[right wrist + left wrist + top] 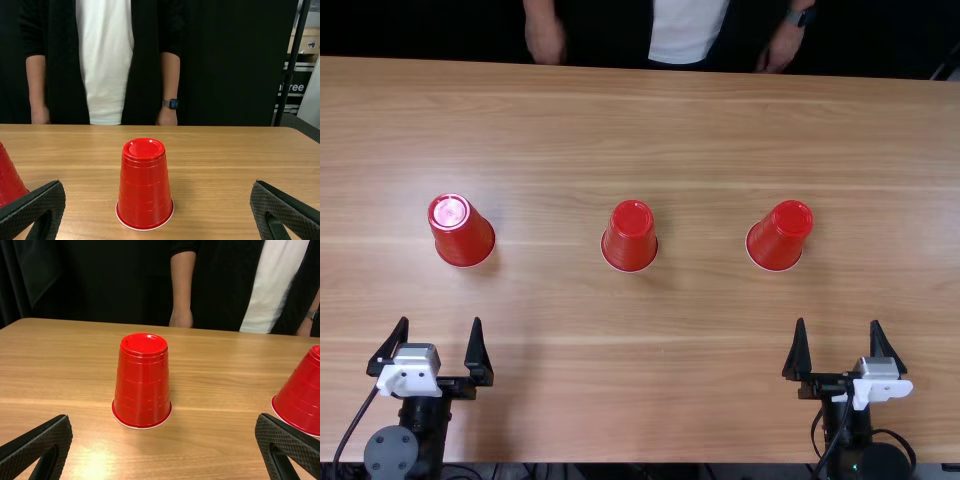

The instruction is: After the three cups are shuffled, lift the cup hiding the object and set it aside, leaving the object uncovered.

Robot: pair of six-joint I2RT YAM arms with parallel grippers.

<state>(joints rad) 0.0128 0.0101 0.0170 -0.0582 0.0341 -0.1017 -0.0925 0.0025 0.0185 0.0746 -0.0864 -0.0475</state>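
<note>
Red middle cup (629, 238) upturned on wooden table (640, 130), left cup (461, 232) and right cup (780, 236) well apart either side of it, left gripper (439, 325) robot-side and left of it, jaws wide open, empty, right gripper (837, 325) robot-side and right, likewise open, empty

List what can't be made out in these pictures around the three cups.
- The object: in every view, the upturned left cup, middle cup and right cup are opaque, so which one covers it cannot be told.
- Middle cup, left wrist view: cut off by the picture's edge.
- Middle cup, right wrist view: mostly cut off by the edge, its rim behind a finger of the right gripper.
</note>
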